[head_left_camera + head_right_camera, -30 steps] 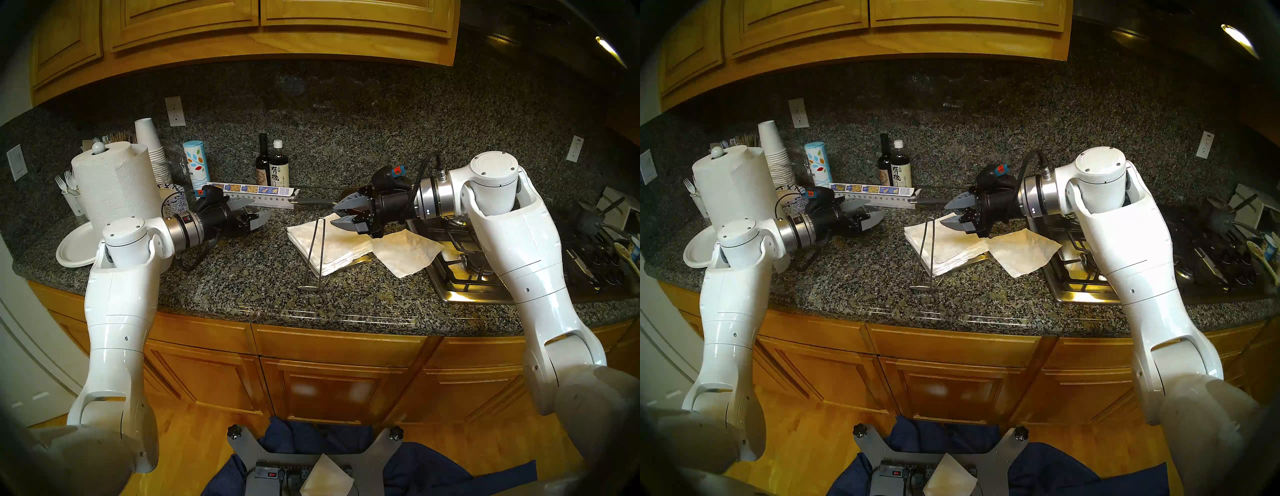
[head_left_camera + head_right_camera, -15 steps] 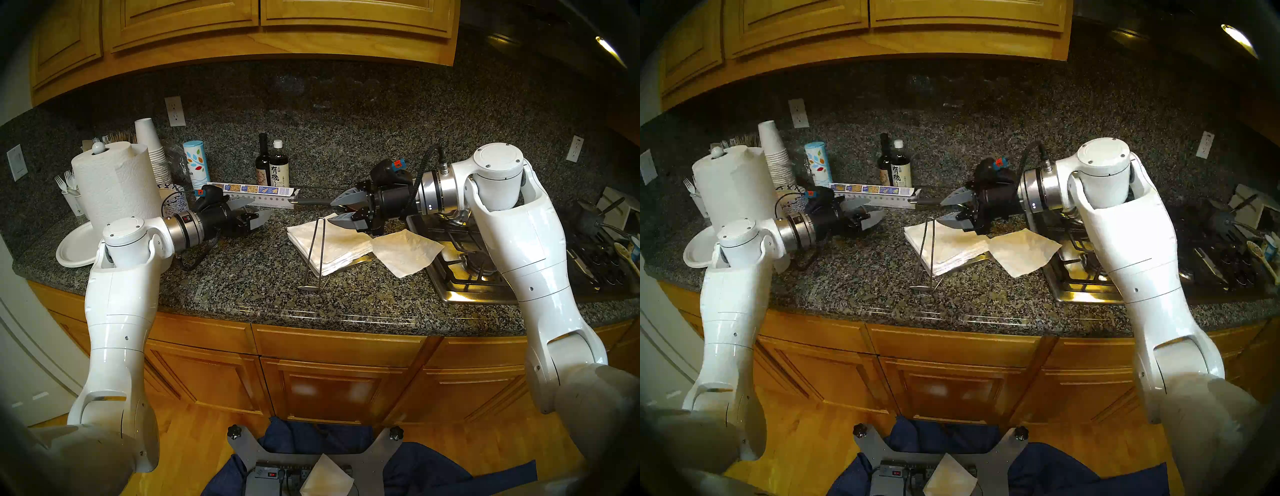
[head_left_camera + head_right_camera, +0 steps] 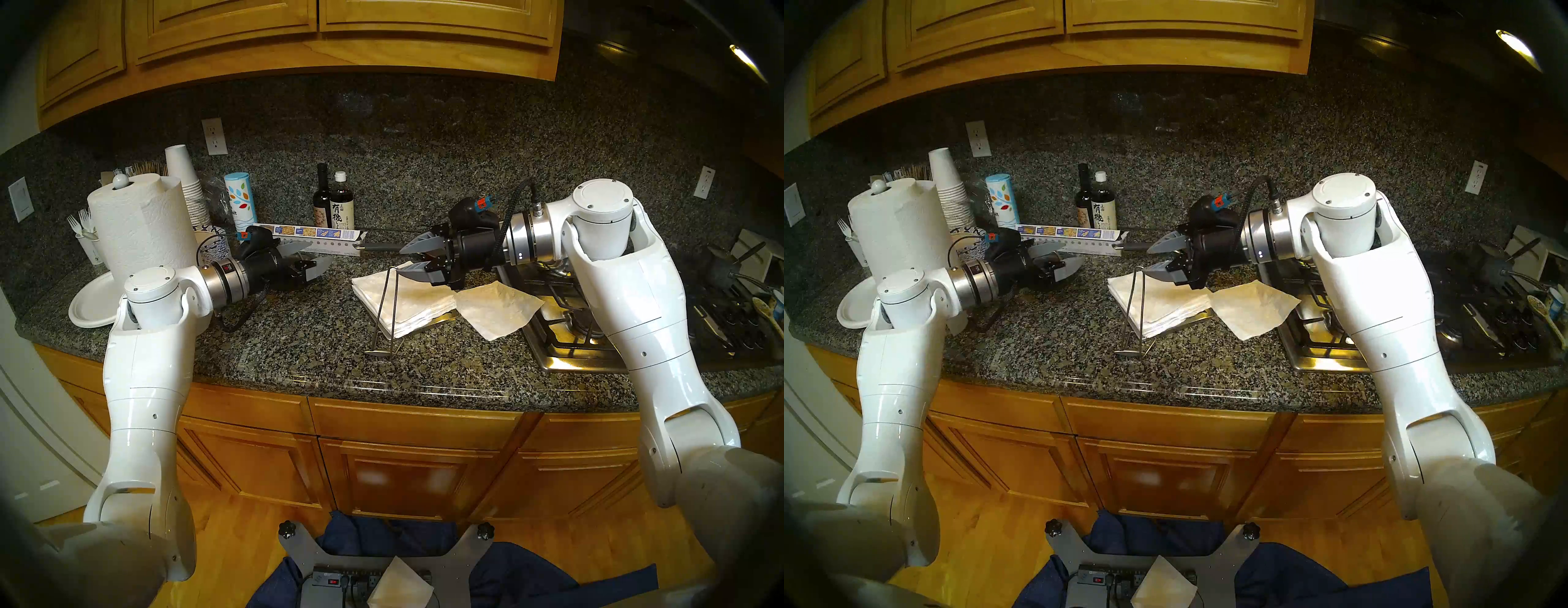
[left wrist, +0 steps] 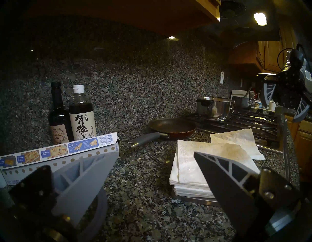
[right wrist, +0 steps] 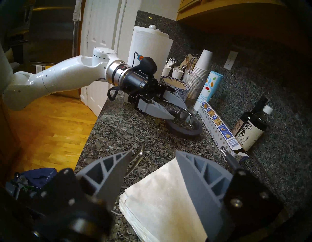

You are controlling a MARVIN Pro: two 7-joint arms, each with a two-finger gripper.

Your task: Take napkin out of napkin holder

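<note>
The napkin lies flat on the counter, its right corner over the stove edge, just right of the napkin holder. That grey tray carries a thick white stack. Its wire arm stands raised at the stack's left side. My right gripper hovers open and empty over the stack's far edge. My left gripper is open and empty, left of the stack.
A dark round disc with a metal handle sits under the left gripper. Behind it lie a foil box, two bottles and a frying pan. Paper towel roll and cups stand far left, the stove right.
My right gripper has shifted slightly left over the stack, its jaws a touch wider. The left arm and the napkin have not moved.
</note>
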